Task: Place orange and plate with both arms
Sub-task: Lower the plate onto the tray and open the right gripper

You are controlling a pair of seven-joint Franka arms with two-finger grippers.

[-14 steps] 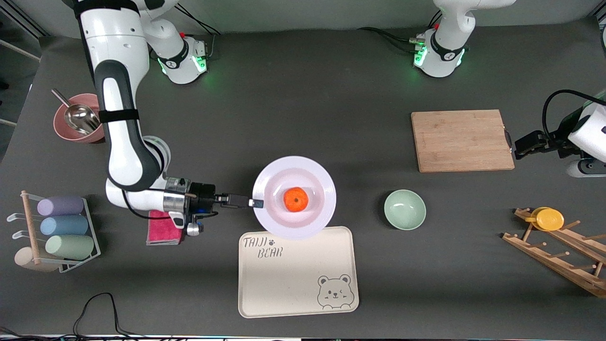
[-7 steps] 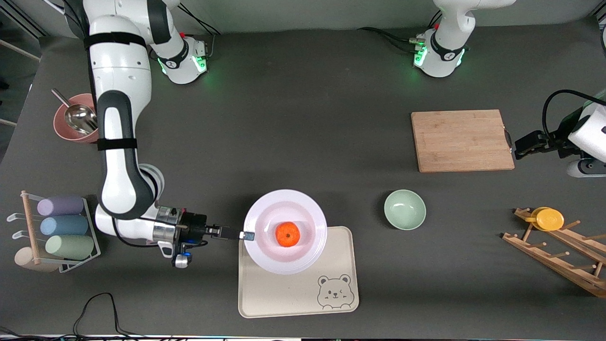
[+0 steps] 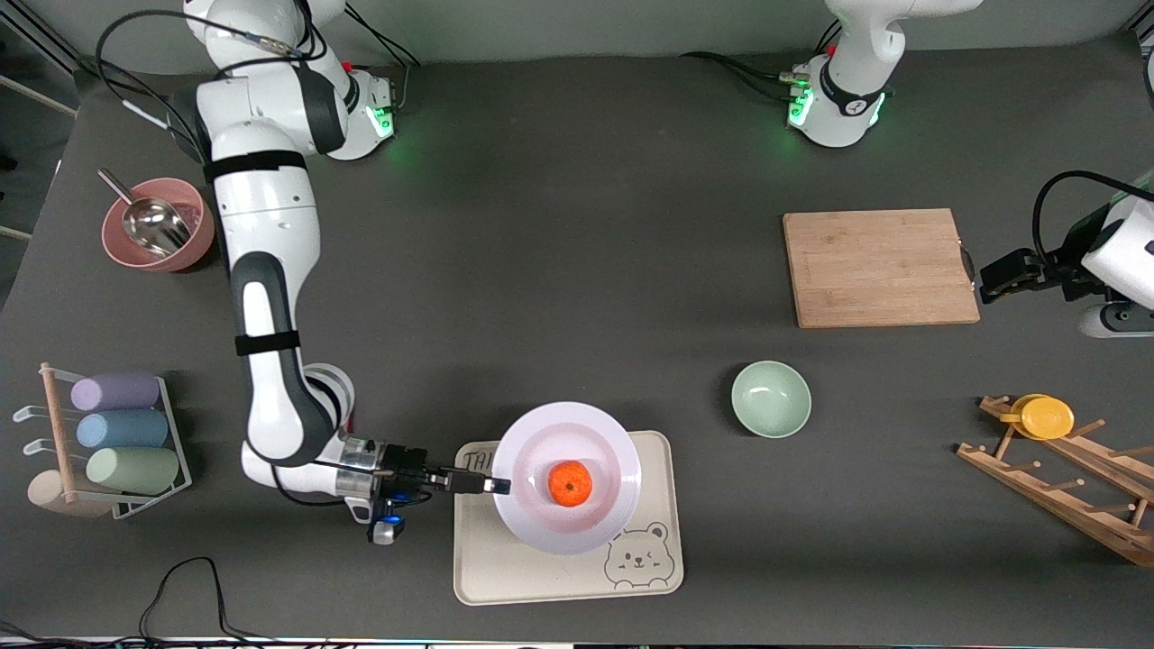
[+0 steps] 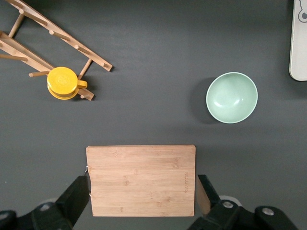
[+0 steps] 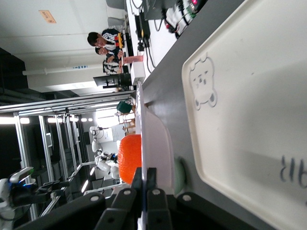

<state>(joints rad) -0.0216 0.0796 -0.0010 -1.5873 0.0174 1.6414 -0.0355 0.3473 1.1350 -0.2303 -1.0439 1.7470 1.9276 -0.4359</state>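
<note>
The right pincer (image 3: pixel 494 486) is clamped on the rim of the plate (image 3: pixel 541 527), holding it level above the cream bear tray (image 3: pixel 505 577). The orange (image 3: pixel 570 483) sits in the plate's shallow centre. The left pincer (image 4: pixel 144 194) waits with fingers spread wide, holding nothing, above the wooden cutting board (image 3: pixel 879 267) toward the left arm's end of the surface (image 3: pixel 577 225).

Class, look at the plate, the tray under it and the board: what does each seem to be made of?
Plate: probably glazed ceramic or melamine; white with a glossy sheen.
Tray: likely matte plastic; cream, with a printed bear and rounded corners.
Board: wood, perhaps bamboo; pale brown with visible strip grain.
</note>
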